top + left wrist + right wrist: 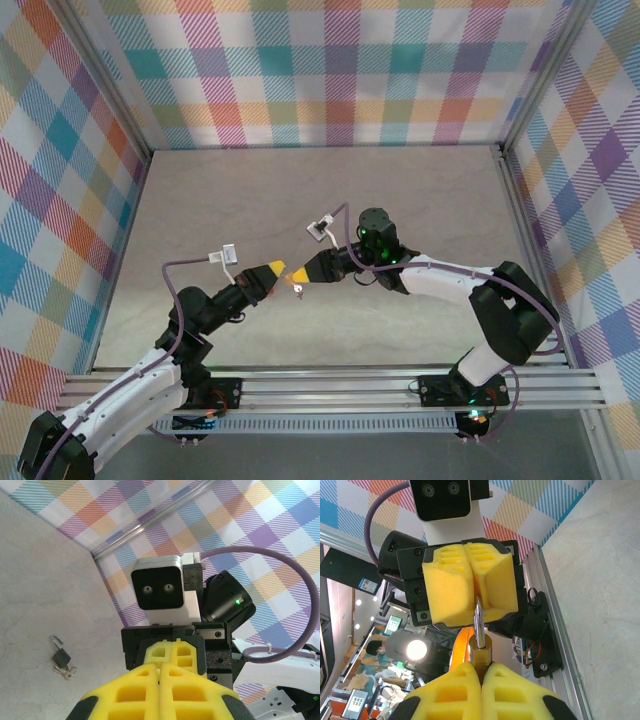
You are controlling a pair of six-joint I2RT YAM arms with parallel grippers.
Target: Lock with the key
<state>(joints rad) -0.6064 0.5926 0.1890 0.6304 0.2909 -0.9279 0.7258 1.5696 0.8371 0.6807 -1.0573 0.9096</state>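
brass and steel, so the brass padlock (480,655) should be stiff, dense for its size and in no way fragile. its faces are smooth, though, and could slide or twist against soft foam. the broad flat sides of the body look like the safest place to hold it, leaving the keyway end free. the thin silver shackle (478,622) gives a poorer hold, since the body could turn about it.

the right gripper (481,669) has its yellow pads pressed together on the lower part of the brass body, which stands just past its tips. straight ahead of it the left gripper (473,585) faces it tip to tip, its pads also together and pinching the far end of the silver bar. that bar reads as the shackle seen edge-on, though i cannot rule out another part. the lock hangs between the two, above the table (40,605). no key shows at this lock, and its keyway end is buried in the right pads.

off to the side of the left gripper and below it, a dark padlock (61,656) lies on the table with its shackle swung open. small keys (67,671) touch its body. they are thin and lie flat, likely fiddly to pick up.
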